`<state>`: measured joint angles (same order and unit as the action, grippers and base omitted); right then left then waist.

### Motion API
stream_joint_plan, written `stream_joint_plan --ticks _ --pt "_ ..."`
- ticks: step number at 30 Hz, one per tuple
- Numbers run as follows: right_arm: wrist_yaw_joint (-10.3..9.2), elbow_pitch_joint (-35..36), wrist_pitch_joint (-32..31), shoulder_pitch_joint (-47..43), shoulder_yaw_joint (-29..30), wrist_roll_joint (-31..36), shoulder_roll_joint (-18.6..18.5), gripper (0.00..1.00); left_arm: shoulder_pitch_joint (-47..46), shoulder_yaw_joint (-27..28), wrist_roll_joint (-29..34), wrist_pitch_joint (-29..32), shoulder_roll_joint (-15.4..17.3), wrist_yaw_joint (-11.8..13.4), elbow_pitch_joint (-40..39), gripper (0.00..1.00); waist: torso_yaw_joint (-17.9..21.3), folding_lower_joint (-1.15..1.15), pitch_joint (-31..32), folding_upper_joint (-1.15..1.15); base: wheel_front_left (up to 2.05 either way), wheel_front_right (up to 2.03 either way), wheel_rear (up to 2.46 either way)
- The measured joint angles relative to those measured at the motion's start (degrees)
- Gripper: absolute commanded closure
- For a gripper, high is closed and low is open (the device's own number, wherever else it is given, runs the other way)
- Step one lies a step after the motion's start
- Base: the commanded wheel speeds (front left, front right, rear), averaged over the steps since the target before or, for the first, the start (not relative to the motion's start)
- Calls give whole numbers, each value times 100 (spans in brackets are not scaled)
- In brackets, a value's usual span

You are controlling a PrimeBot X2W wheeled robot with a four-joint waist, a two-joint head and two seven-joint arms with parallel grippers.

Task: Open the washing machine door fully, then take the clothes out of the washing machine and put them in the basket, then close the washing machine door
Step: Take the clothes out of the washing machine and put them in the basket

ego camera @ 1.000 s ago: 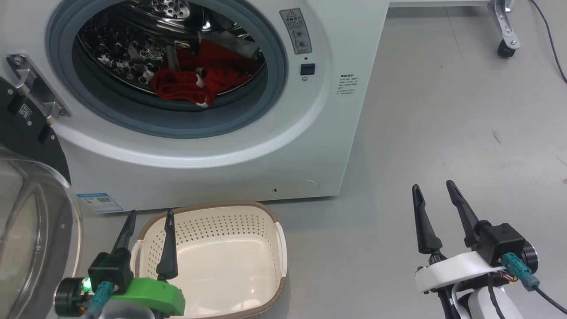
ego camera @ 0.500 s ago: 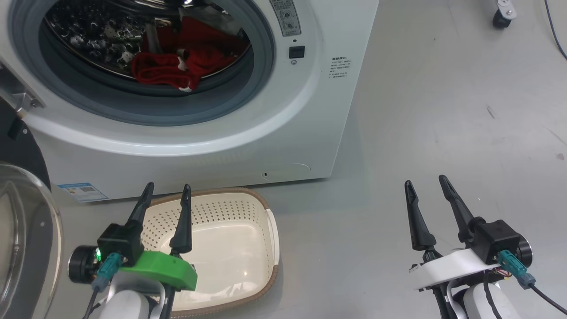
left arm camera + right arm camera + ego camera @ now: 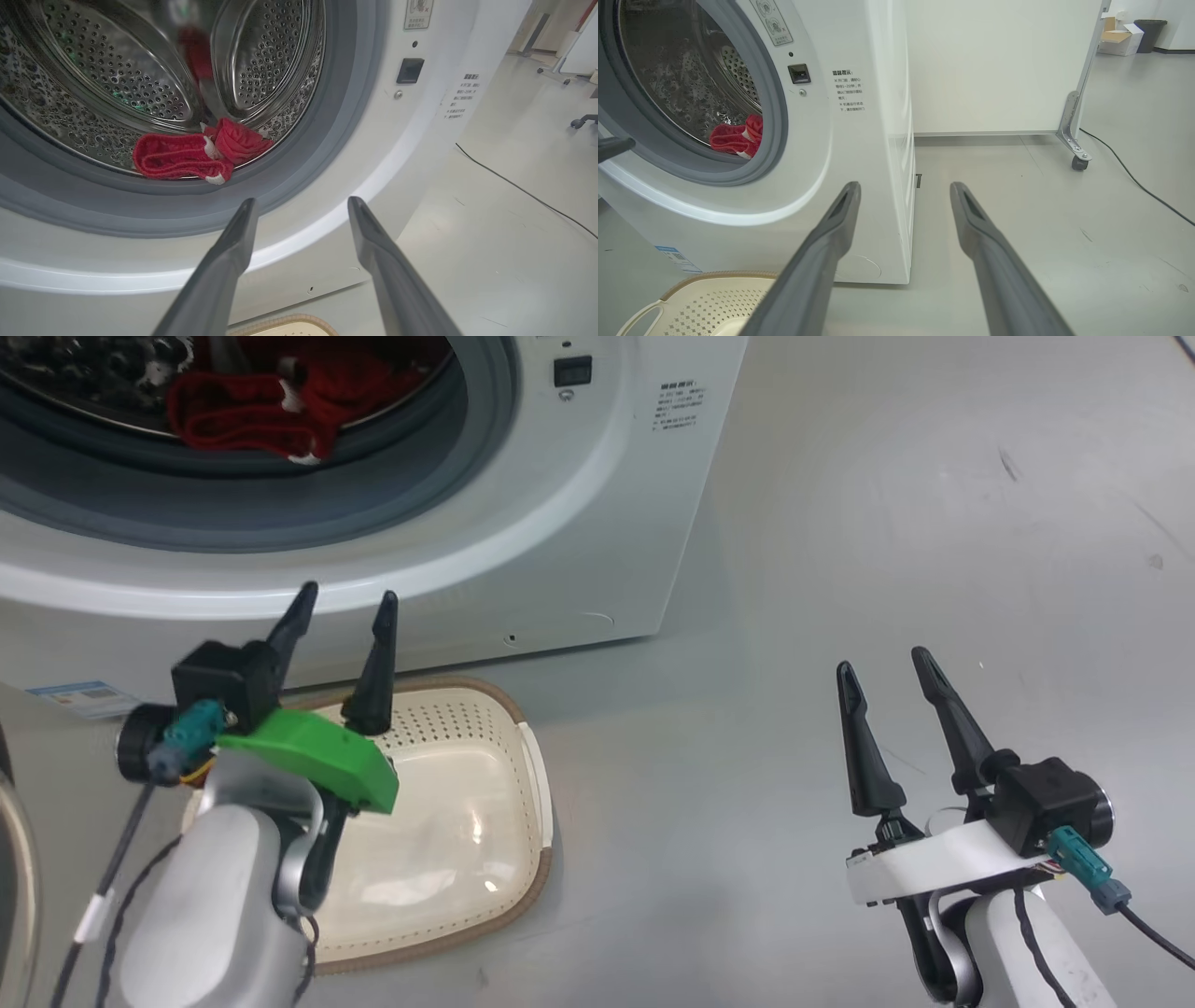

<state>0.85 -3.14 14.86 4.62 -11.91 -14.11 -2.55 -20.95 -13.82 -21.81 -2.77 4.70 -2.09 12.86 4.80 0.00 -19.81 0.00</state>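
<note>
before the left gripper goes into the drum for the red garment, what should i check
1. Left gripper open and empty: ok
2. Red garment in sight at the steel drum's front lip: ok
3. Grey gasket opening unobstructed: ok
4. Cream basket empty, in front of the washing machine: ok
5. Right gripper open, off to the side: ok
6. Garment free of snags inside: cannot tell

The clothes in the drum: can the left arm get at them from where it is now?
Probably yes. The left gripper, open, points at the open washing machine, and nothing stands between it and the clothes lying at the front of the drum.
</note>
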Motion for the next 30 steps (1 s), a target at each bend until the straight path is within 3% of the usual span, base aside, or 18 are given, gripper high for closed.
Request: stream_joint_plan --ticks 12,23,30 --pt "-62 180 0 574 -377 -361 -4 0 -1528 321 -259 1215 643 -235 348 0 414 0 -824 0 0 0 0" --pt "-259 246 1 876 -665 -773 -5 0 -2661 530 -521 2329 1325 -376 717 0 990 1 -1307 0 0 0 0" --pt "-323 275 1 943 -757 -865 -7 0 -3204 637 -647 2777 1541 -383 853 0 1269 0 -1507 0 0 0 0"
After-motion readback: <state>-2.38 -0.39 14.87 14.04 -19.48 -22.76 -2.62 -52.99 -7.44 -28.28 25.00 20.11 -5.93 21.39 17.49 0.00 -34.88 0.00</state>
